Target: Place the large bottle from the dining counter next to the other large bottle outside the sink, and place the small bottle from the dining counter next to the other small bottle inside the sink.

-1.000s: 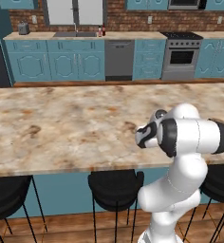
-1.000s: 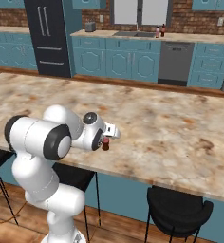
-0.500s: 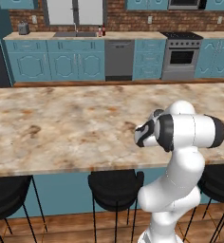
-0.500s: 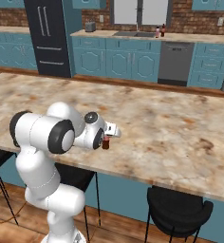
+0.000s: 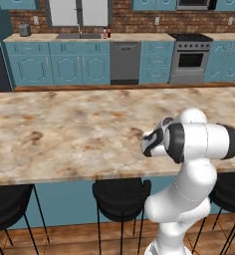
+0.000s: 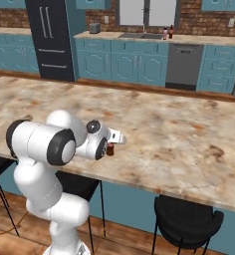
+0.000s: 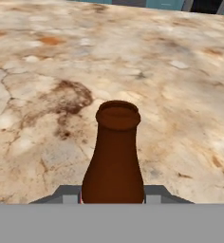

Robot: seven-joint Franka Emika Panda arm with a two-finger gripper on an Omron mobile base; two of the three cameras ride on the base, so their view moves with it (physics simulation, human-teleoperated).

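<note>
The small bottle (image 7: pixel 113 156), short and dark brown with a narrow neck, stands upright on the marbled dining counter (image 7: pixel 47 71) close to its near edge. My gripper (image 7: pixel 113 194) is shut on the bottle's lower body, a grey finger (image 7: pixel 66 193) showing at each side. In the right base view the gripper (image 6: pixel 112 145) reaches forward from the arm with the small bottle (image 6: pixel 110 149) in it. Across the room, the sink (image 6: pixel 142 36) sits in the wall counter. Just right of it stand the dark, red-labelled other large bottle (image 6: pixel 171 31) and a pale bottle (image 6: pixel 165 33).
Black stools (image 5: pixel 120 191) stand under the dining counter's near edge (image 5: pixel 64 175). Behind the island lie a dishwasher (image 5: pixel 125 61), a stove (image 5: pixel 191 57) and a dark fridge (image 6: pixel 52 37). A toaster (image 5: pixel 24 30) sits on the wall counter.
The jaws have closed on the small bottle. The bottle stays on the same spot of the counter, and the arm has shifted only slightly.
</note>
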